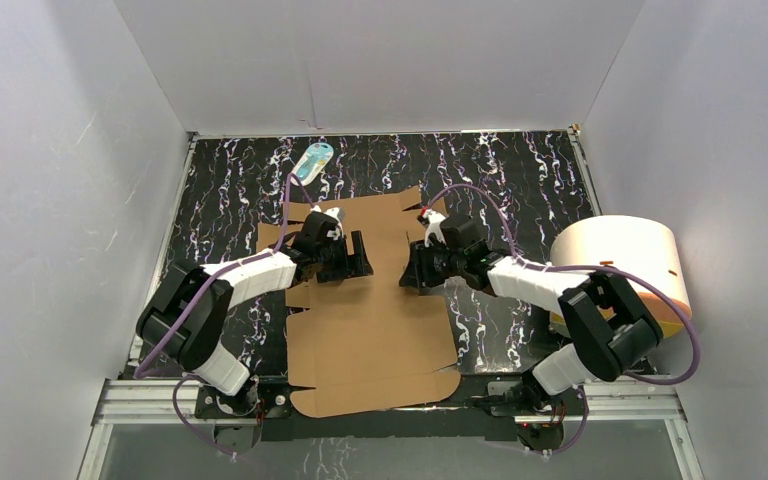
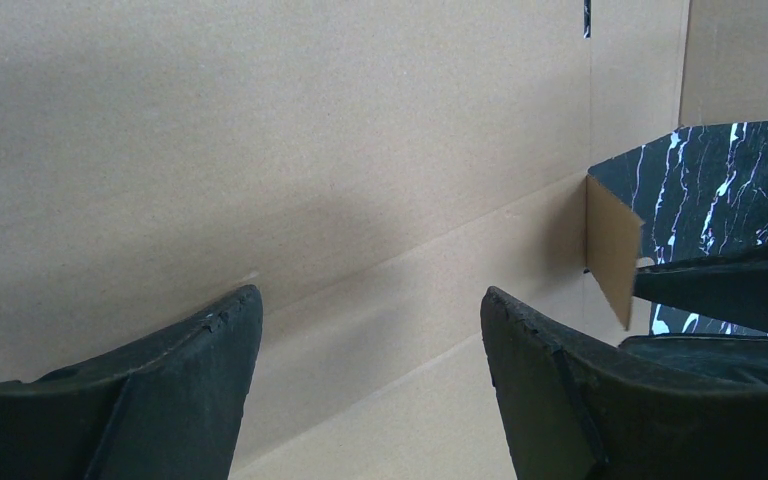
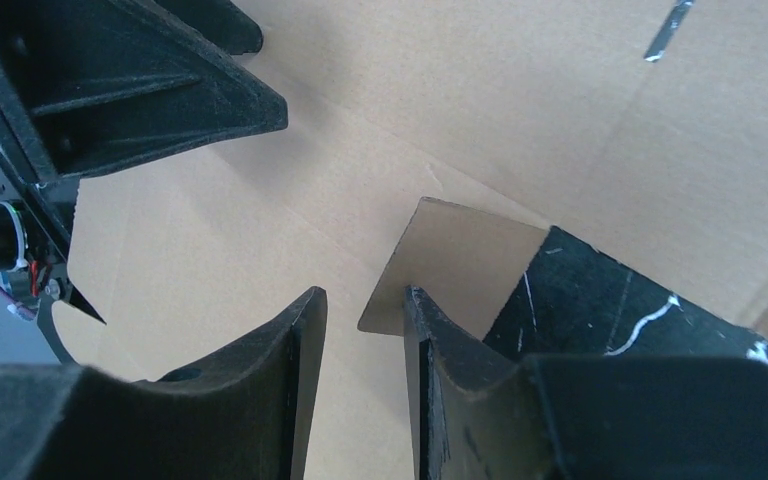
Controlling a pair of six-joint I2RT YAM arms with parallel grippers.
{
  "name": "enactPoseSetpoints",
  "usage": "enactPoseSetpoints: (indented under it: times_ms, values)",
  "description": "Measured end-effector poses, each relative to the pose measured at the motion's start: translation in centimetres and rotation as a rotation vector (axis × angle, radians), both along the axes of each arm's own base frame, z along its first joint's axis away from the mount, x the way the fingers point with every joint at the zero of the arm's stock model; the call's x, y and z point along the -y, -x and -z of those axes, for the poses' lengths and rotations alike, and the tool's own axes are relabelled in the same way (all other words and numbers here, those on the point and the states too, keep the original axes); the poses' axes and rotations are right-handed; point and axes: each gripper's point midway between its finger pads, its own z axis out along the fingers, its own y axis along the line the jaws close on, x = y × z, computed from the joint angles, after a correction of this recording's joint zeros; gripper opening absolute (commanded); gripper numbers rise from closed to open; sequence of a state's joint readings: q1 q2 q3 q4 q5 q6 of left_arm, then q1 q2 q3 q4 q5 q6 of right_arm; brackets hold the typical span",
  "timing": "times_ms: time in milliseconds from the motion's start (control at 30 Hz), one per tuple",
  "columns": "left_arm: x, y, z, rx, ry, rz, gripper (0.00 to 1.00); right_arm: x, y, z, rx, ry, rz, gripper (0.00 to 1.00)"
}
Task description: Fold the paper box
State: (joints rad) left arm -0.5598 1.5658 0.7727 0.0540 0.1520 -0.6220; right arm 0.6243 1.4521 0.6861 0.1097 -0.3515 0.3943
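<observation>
Brown paper box (image 1: 370,330), long axis pointing away, flap (image 3: 440,260) seemingly raised

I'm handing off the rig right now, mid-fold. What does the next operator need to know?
Left gripper: open, empty, low over the cardboard box.
Right gripper: jaws narrowed but apart, astride the corner of a small flap that is tipped up; no firm pinch visible.
Box: lies as a flat sheet on the table, between the arms.
Done: only that one flap raised.
Left: nearly everything; walls and other flaps not yet folded.
</observation>
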Motion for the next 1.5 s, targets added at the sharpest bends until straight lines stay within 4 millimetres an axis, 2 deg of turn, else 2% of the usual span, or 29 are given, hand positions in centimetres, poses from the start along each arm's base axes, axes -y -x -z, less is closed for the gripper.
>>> enactPoseSetpoints:
  times_ms: [200,467,667,833,967,1133,1233,1367,1500]
  values:
    - [0.1,0.0,0.0,0.001,0.003,0.0,0.78,-0.9,-0.1,1.0,-0.016,0.019,-0.012,0.45]
    - [0.1,-0.1,-0.1,0.003,0.004,-0.002,0.79,-0.2,-0.7,1.3,0.003,0.066,0.02,0.54]
    - [-0.8,-0.1,-0.3,-0.01,-0.048,-0.022,0.81,1.0,-1.9,-0.5,0.093,0.119,0.057,0.63]
    - [-1.8,-1.4,-2.4,0.02,-0.08,-0.059,0.81,1.9,-3.2,-2.7,0.183,0.16,0.084,0.68]
    - [-3.8,-4.0,-5.4,0.064,-0.076,-0.123,0.82,2.6,-4.2,-4.3,0.256,0.198,0.103,0.72]
    - [-8.2,-8.8,-9.4,0.123,-0.086,-0.234,0.83,3.4,-4.8,-5.4,0.322,0.223,0.116,0.78]
    - [-10.6,-11.5,-10.9,0.138,-0.091,-0.283,0.83,3.6,-5.0,-5.6,0.345,0.234,0.112,0.84]
    - [-14.0,-14.8,-11.0,0.115,-0.102,-0.327,0.83,3.8,-5.3,-5.7,0.37,0.252,0.101,0.92]
    - [-16.7,-16.9,-9.0,0.047,-0.106,-0.348,0.81,3.7,-5.5,-5.9,0.393,0.25,0.093,0.96]
